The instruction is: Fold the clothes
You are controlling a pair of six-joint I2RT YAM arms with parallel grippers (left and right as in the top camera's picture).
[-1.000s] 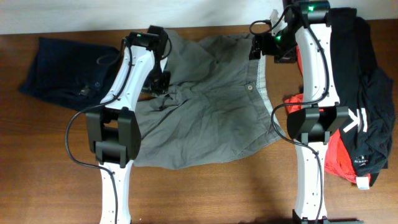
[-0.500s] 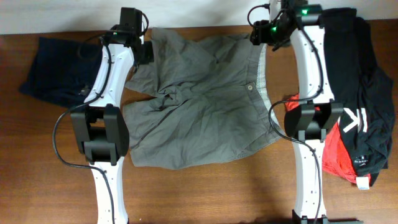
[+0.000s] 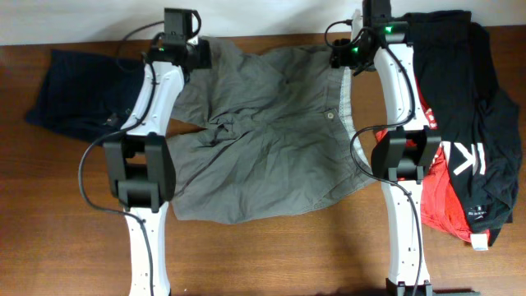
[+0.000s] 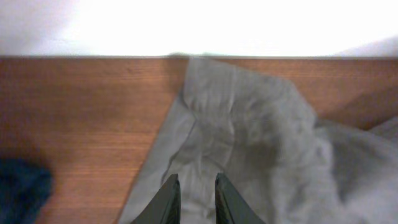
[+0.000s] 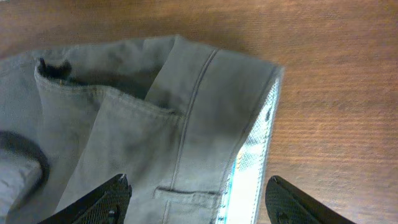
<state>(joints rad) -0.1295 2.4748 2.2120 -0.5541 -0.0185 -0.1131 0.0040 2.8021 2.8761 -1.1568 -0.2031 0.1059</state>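
Note:
The grey-olive shorts (image 3: 271, 140) lie spread flat on the wooden table, waistband to the right and legs to the left. My left gripper (image 3: 191, 59) is at the far left corner of the shorts. In the left wrist view its narrow jaws (image 4: 193, 186) are empty, above the leg fabric (image 4: 261, 124). My right gripper (image 3: 345, 56) hovers over the far end of the waistband. In the right wrist view it (image 5: 196, 190) stands wide open, its fingers straddling the waistband corner (image 5: 205, 93) and the pale inner lining (image 5: 252, 155).
A dark navy denim garment (image 3: 70, 103) lies at the far left. A black T-shirt (image 3: 468, 82) and a red one (image 3: 440, 197) are piled at the right, beside the right arm. The table's far edge meets a white wall (image 3: 82, 20) just behind both grippers.
My left gripper has gone from the middle of the left leg to the far edge, leaving the leg fabric where it lay. My right gripper has moved back over the waistband corner, its jaws somewhat narrower.

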